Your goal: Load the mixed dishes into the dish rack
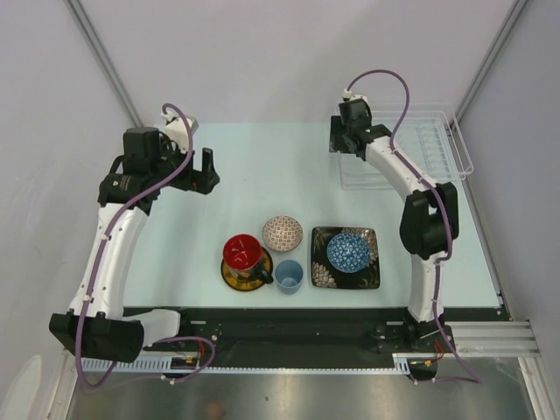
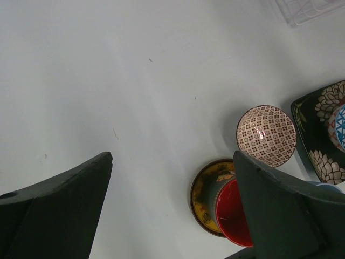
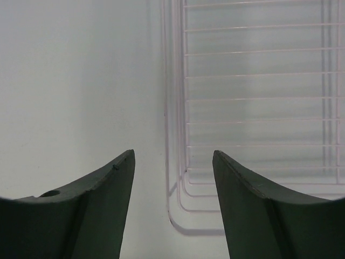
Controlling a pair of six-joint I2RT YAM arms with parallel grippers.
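The dishes stand at the table's front middle. A dark red-lined mug (image 1: 242, 251) sits on a yellow-brown saucer (image 1: 231, 278). Beside them are a light blue cup (image 1: 289, 276) and a red-white patterned bowl (image 1: 282, 233). A blue patterned bowl (image 1: 347, 252) sits on the black floral square plate (image 1: 321, 272). The clear dish rack (image 1: 461, 149) is at the back right, with no dishes in it. My left gripper (image 1: 207, 171) is open and empty, left of and behind the dishes. My right gripper (image 1: 336, 143) is open and empty over the rack's near-left corner (image 3: 168, 108).
The left wrist view shows the bowl (image 2: 266, 135), saucer (image 2: 204, 190), mug (image 2: 232, 217), plate (image 2: 318, 157) and a rack corner (image 2: 307, 8). Grey walls enclose the table on the left, back and right.
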